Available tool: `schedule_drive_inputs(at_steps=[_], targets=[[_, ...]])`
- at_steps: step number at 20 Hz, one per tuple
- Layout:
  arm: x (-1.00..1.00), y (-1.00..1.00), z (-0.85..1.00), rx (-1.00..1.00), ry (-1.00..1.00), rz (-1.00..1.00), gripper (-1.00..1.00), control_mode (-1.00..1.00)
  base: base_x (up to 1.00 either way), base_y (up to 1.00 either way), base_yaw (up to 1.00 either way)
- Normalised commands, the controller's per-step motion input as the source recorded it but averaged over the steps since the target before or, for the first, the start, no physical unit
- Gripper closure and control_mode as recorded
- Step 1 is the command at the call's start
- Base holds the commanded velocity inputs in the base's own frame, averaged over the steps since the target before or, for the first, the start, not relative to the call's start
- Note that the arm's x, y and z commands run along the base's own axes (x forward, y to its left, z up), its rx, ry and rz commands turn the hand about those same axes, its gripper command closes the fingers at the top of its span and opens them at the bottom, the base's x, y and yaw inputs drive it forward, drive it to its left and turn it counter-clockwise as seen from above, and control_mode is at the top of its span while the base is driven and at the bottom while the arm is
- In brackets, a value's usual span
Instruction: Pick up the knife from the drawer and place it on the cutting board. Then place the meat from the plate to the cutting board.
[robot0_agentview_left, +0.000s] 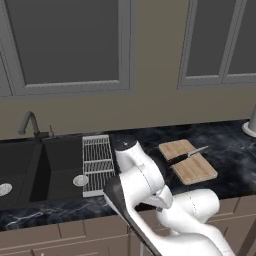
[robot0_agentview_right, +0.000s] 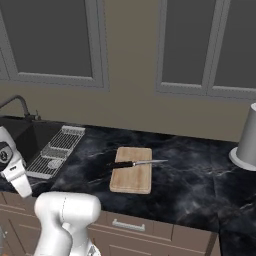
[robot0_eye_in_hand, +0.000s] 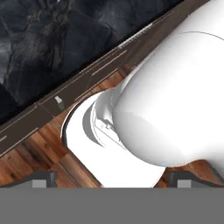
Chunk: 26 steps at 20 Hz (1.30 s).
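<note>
Right base view: small black-handled, silver-bladed knife (robot0_agentview_right: 134, 163) is seen lying across the light-tan rectangular wooden cutting board (robot0_agentview_right: 131, 178), near the dark marble bench's (robot0_agentview_right: 195, 185) front edge. Jaws are recorded wide apart, empty.

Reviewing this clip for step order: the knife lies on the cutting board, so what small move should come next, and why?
Probably swing the arm toward the plate to find the meat. The knife already lies across the cutting board, handle overhanging its left edge, so that step looks done. The gripper is open, holds nothing and points down at the floor, and no meat lies on the board.
</note>
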Motion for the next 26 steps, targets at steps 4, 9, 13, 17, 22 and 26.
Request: schedule_drive_inputs(at_steps=[4,9,13,17,22,26], targets=[[0.65,-0.14,0.17,0.04,0.05,0.01,-1.0,-1.0,0.0,0.0,0.0],[0.02,0.0,0.01,0.0,0.0,0.0,-1.0,1.0,-0.14,0.07,0.01],[0.0,0.0,0.0,0.0,0.0,0.0,-1.0,1.0,-0.5,0.4,0.02],[0.0,0.0,0.0,0.0,0.0,0.0,-1.0,1.0,-0.5,0.5,0.01],[0.0,0.0,0.0,0.0,0.0,0.0,-1.0,1.0,-0.23,0.36,0.0],[0.0,0.0,0.0,0.0,0.0,0.0,-1.0,1.0,-0.26,0.31,0.04]])
